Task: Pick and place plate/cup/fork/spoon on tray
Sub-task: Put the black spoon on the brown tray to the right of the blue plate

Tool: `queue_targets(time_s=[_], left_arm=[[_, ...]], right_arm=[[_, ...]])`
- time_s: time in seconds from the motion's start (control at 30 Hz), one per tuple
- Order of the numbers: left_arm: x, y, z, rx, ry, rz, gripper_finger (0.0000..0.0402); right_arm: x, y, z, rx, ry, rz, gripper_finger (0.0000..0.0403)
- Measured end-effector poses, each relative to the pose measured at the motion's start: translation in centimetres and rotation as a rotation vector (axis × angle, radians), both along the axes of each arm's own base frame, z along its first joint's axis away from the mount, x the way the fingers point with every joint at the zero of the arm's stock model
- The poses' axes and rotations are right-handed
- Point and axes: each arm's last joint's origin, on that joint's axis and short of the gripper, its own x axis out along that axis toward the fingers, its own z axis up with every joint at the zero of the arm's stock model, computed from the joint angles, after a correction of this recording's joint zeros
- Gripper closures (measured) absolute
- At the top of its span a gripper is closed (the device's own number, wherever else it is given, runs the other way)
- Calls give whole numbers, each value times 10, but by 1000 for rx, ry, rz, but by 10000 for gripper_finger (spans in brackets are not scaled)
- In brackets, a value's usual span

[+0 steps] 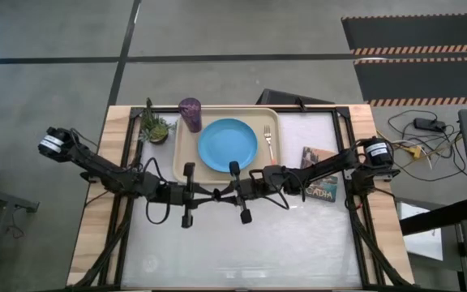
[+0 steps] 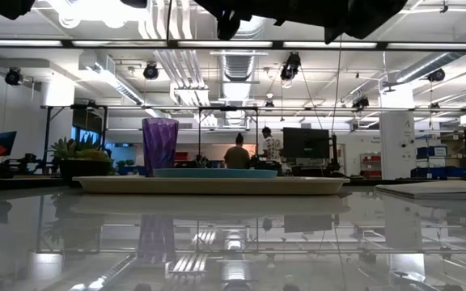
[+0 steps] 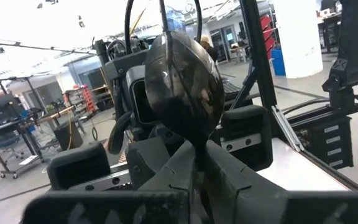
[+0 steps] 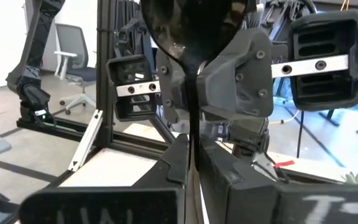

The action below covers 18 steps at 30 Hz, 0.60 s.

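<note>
Both arms meet over the middle of the table, just off the tray's near edge, with the left gripper (image 1: pixel 206 195) and right gripper (image 1: pixel 227 192) nose to nose. The spoon (image 3: pixel 184 81) is caught between them. In the left wrist view its thin handle runs down into that gripper's own fingers (image 3: pixel 166 168), which are pinched together on it, with the dark round bowl sticking up in front of the other arm. The right wrist view is pretty much the same: the spoon bowl (image 4: pixel 191 28) is up top and the handle is squeezed between that gripper's fingers (image 4: pixel 176 155), so both look clamped on it. I can't pick the spoon out from above. The beige tray (image 1: pixel 186 158) sits at the table's far edge, roughly centred. The sky-blue plate (image 1: pixel 228 144) lies flat in the middle of it, and the purple cup (image 1: pixel 190 114) stands upright at the tray's far-left corner. The fork (image 1: pixel 269 143) lies on the tray just beside the plate, toward the tray's right edge. A small potted plant (image 1: pixel 156 128) is at the table's far-left corner, just off the tray, and a dark book (image 1: pixel 319 186) lies near the table's right edge under the right arm. From table level, a couple of people (image 2: pixel 238 154) show far back in the room.
</note>
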Motion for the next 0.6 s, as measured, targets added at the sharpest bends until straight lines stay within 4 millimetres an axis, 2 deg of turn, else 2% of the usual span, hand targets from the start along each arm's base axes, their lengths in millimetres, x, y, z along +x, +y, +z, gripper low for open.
queue_targets(time_s=[0.4,0.6], left_arm=[[-1,1,-3,16,42,12,319],[-12,7,-3,39,142,78,286]], right_arm=[[-2,0,-1,55,66,-6,391],[-4,-4,-2,109,143,-27,391]])
